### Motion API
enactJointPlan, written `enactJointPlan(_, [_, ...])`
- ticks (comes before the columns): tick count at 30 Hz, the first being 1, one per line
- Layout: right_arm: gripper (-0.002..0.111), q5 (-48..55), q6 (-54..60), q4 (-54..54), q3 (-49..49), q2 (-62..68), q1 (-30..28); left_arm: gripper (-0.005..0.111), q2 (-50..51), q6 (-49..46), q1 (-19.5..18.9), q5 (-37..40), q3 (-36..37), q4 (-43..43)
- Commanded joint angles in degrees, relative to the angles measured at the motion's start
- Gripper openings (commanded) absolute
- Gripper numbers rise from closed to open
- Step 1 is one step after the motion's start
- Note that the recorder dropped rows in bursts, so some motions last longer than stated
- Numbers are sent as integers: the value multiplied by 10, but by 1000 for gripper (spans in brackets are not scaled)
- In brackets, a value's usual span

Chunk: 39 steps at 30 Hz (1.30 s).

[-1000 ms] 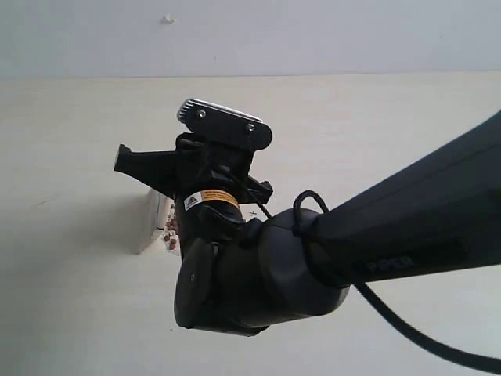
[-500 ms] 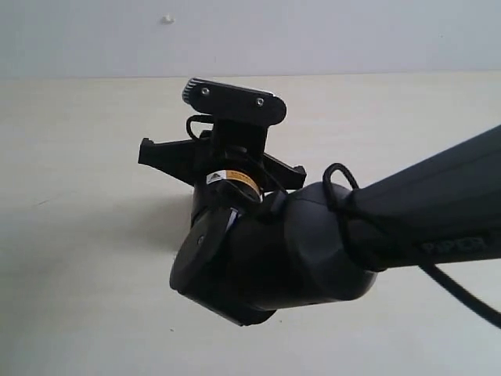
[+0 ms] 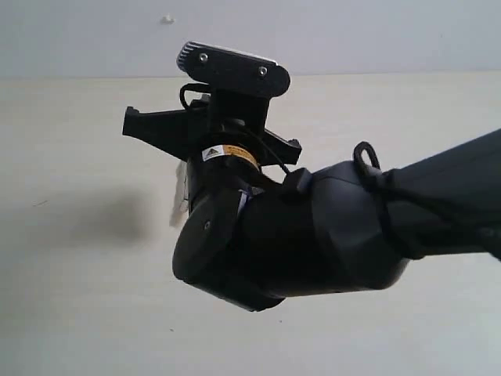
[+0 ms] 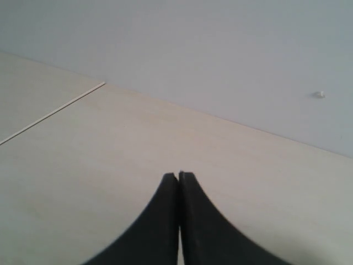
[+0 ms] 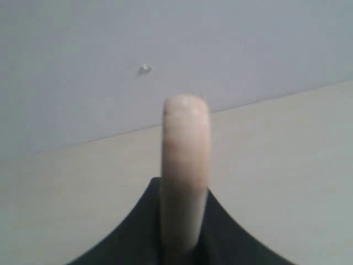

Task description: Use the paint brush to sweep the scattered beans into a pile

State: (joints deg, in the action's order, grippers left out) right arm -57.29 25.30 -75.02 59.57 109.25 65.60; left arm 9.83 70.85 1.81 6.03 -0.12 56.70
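The paint brush (image 5: 186, 143) stands edge-on in the right wrist view, its pale bristles standing out from between the black jaws of my right gripper (image 5: 185, 187). In the exterior view the right arm (image 3: 329, 235) fills the middle. Only a pale strip of the brush's bristles (image 3: 181, 197) shows beside the wrist. The beans are hidden behind the arm. My left gripper (image 4: 178, 175) is shut with nothing in it and hangs over bare tabletop; it does not show in the exterior view.
The pale wooden table (image 3: 78, 274) runs back to a grey wall bearing a small white speck (image 3: 167, 19). A thin seam (image 4: 55, 113) crosses the table in the left wrist view. The arm's cable (image 3: 368, 168) loops over its forearm.
The right wrist has turned and shifted right. The reddish-brown beans and broad bristles seen left of the wrist a second ago are now covered, with only a narrow strip of bristles showing.
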Motion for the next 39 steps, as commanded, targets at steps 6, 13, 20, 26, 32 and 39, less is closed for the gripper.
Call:
enactJointPlan(6, [0,-9,221,14,-5,-57,-3,0,-4,-2,-1,4,1,-4])
enactJointPlan(13, [0,62,259,102,-61,-118,-49,0,-4,-2,-1,4,1,-4])
enactJointPlan(20, [0,318,246,343,-85,-159,-175,0,-4,-2,-1,4,1,-4])
enactJointPlan(26, [0,396,43,657,-72,-168,-247,0,-4,-2,-1,4,1,-4])
enactJointPlan(32, [0,386,-312,1034,-36,-144,-335,0,-4,-2,-1,4,1,-4])
enactJointPlan(39, [0,126,-684,1378,11,-65,-452,0,-4,-2,-1,4,1,-4])
